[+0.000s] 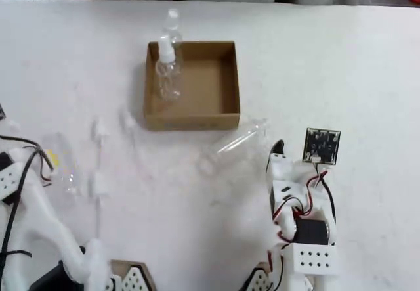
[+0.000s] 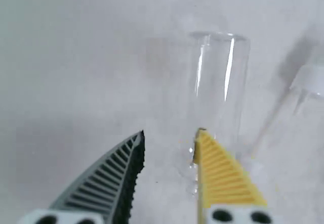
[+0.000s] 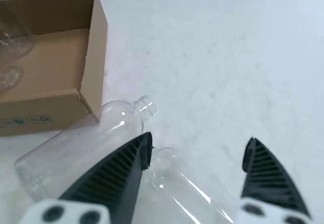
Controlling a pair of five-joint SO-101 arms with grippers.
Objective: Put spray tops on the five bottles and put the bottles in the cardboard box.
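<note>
The work surface is a plain white tabletop point(image 1: 341, 54) with the cardboard box point(image 1: 197, 119) standing open near its far middle. One capped bottle point(image 1: 168, 74) stands upright inside the box at its left side. A second capped bottle point(image 1: 172, 23) shows at the far left corner of the box; the high view does not settle whether it stands inside or just behind the wall, though the right wrist view shows two clear rounded shapes point(image 3: 12, 44) low in the box. Three bottles have no spray top. A necked bottle point(image 3: 86, 143) lies on its side just in front of the box's near right corner, its threaded mouth bare. A second open bottle point(image 3: 187, 196) lies beside it, nearer the arm. A third open bottle point(image 2: 217, 77) lies on the left side of the tabletop. Three loose spray tops point(image 1: 98, 131) lie on the tabletop between the box and that third bottle, one of them point(image 2: 309, 82) just beside it with its dip tube visible. The right gripper point(image 3: 198, 142) hangs over the two bottles by the box with its fingers spread wide and nothing between them. The left gripper point(image 2: 171, 132) sits low at the third bottle, fingers apart, the yellow one close against the glass. Assessment: two of five bottles are capped and at most two are boxed; three cappings and at least three placements remain.
</note>
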